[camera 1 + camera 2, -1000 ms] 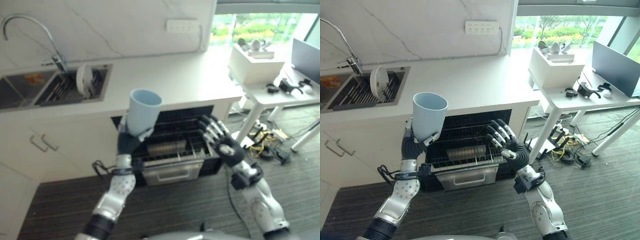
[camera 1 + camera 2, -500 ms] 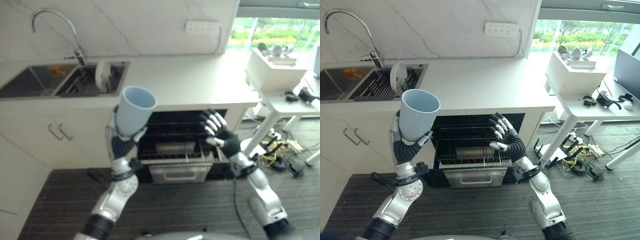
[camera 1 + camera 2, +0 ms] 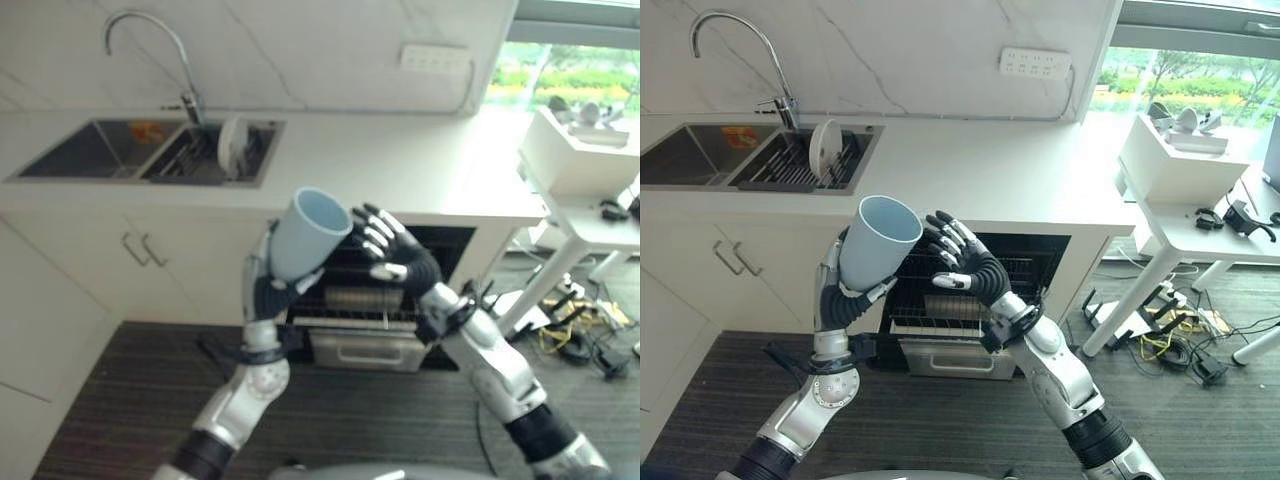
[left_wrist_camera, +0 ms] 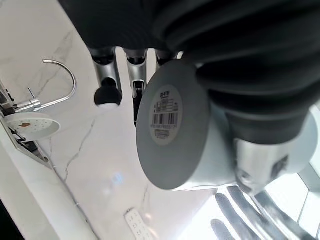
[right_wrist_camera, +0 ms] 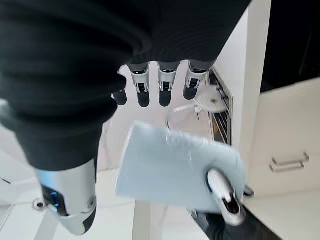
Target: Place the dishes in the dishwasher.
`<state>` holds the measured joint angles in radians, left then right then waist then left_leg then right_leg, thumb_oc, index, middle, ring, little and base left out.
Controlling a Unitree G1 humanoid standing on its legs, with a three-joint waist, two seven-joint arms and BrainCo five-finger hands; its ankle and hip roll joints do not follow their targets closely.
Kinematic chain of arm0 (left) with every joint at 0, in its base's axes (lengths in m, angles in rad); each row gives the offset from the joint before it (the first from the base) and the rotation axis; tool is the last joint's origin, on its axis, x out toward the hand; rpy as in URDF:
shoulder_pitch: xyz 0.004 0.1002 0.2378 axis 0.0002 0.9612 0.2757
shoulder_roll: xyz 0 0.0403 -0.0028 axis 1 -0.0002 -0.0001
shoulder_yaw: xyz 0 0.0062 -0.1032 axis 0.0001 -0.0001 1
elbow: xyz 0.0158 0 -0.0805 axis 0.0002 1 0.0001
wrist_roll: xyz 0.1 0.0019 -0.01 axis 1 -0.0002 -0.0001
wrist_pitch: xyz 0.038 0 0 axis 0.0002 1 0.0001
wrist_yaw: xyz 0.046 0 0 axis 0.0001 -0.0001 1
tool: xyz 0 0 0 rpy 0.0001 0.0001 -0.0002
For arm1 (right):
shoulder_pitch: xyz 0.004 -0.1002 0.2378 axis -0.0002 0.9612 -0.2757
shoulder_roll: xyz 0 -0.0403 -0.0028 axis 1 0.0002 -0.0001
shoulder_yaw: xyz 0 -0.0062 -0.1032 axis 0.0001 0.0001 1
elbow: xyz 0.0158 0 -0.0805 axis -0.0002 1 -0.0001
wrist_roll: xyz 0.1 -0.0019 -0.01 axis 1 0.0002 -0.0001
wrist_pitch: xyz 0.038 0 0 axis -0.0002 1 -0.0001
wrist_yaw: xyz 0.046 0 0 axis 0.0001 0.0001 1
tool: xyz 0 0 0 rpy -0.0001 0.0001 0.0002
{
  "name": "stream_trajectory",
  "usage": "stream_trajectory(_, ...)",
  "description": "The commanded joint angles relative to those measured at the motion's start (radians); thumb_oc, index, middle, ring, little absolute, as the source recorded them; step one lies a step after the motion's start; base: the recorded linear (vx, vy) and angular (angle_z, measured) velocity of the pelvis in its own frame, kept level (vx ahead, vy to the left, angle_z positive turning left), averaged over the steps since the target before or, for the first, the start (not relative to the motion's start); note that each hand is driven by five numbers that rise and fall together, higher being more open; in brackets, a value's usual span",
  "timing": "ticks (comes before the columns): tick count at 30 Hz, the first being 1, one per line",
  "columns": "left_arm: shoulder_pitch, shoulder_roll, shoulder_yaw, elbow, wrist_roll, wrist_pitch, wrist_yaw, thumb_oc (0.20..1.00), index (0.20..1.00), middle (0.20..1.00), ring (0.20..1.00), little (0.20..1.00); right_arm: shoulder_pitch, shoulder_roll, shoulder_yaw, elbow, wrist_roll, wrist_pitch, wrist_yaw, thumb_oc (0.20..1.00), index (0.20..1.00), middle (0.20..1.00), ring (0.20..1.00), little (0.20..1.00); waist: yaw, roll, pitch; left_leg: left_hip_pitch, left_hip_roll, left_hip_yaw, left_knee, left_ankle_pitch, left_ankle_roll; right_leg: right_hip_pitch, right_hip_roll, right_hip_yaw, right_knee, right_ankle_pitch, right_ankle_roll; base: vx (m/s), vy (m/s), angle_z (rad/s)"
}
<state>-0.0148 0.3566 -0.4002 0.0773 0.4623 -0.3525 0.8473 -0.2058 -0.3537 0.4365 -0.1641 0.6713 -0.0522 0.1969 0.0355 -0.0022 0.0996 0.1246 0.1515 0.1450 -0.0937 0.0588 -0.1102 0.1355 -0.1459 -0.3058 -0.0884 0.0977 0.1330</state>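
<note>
Cup is clamped in left hand, held tilted in the air before the open dishwasher. Right hand is spread open just beside it. Cup could be knocked loose if handover is mistimed.

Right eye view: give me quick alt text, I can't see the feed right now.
The left robot hand holds a pale blue cup tilted, in front of the open dishwasher. The right robot hand, fingers spread, is close beside the cup's rim. A white plate stands in the sink rack.
</note>
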Motion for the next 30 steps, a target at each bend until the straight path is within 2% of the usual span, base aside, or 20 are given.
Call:
stream_trajectory(1,-0.126,0.036,-0.042,-0.028,0.044,-0.058,-0.009,0.2,0.2,0.2,0.2,0.2,-0.091,0.036,-0.015,-0.024,0.056,-0.031,-0.029,1.0,1.0,1.0,1.0,1.0,0.024,-0.015,0.017,0.027,-0.014,0.034,0.013,-0.09,0.024,0.032,-0.022,0.008,0.07,-0.152,0.017,-0.01,-0.007,0.05)
stream_trajectory(6,-0.15,0.041,-0.071,-0.02,0.044,-0.063,0.002,0.2,0.2,0.2,0.2,0.2,-0.132,0.049,-0.006,0.01,0.092,-0.009,-0.055,1.0,1.0,1.0,1.0,1.0,0.031,-0.015,0.018,0.027,-0.011,0.03,0.014,-0.087,0.024,0.035,-0.021,0.005,0.072,-0.152,0.015,0.0,0.0,0.02)
stream_trajectory(9,-0.153,0.042,-0.08,-0.015,0.053,-0.069,0.009,0.2,0.2,0.2,0.2,0.2,-0.148,0.06,-0.001,0.025,0.167,0.017,-0.049,1.0,1.0,1.0,1.0,1.0,0.036,-0.015,0.018,0.028,-0.009,0.027,0.014,-0.086,0.023,0.037,-0.021,0.004,0.073,-0.154,0.013,0.0,-0.002,0.03)
stream_trajectory(20,-0.162,0.043,-0.1,-0.001,0.065,-0.083,0.015,0.2,0.2,0.2,0.2,0.2,-0.166,0.085,0.009,0.069,0.206,0.031,-0.056,1.0,1.0,1.0,1.0,1.0,0.047,-0.014,0.018,0.025,-0.007,0.017,0.013,-0.08,0.023,0.041,-0.018,-0.001,0.076,-0.157,0.008,0.01,-0.004,0.04)
stream_trajectory(25,-0.166,0.047,-0.11,0.005,0.048,-0.071,0.003,0.2,0.2,0.2,0.2,0.2,-0.171,0.084,0.018,0.072,0.192,0.023,-0.048,1.0,1.0,1.0,1.0,1.0,0.048,-0.013,0.021,0.023,-0.008,0.014,0.016,-0.078,0.024,0.039,-0.022,-0.001,0.083,-0.158,0.008,0.0,0.0,0.0)
stream_trajectory(26,-0.165,0.044,-0.113,0.009,0.019,-0.052,-0.015,0.2,0.2,0.2,0.2,0.2,-0.18,0.084,0.018,0.07,0.179,0.017,-0.048,1.0,1.0,1.0,1.0,1.0,0.05,-0.013,0.023,0.023,-0.009,0.012,0.017,-0.079,0.026,0.038,-0.022,0.001,0.085,-0.159,0.008,0.0,0.0,0.0)
stream_trajectory(30,-0.161,0.045,-0.122,0.024,0.0,-0.035,-0.03,0.2,0.2,0.2,0.2,0.2,-0.203,0.084,0.024,0.06,0.178,0.024,-0.086,1.0,1.0,1.0,1.0,1.0,0.052,-0.013,0.028,0.025,-0.008,0.013,0.021,-0.08,0.026,0.037,-0.021,0.005,0.09,-0.161,0.006,0.01,-0.003,0.0)
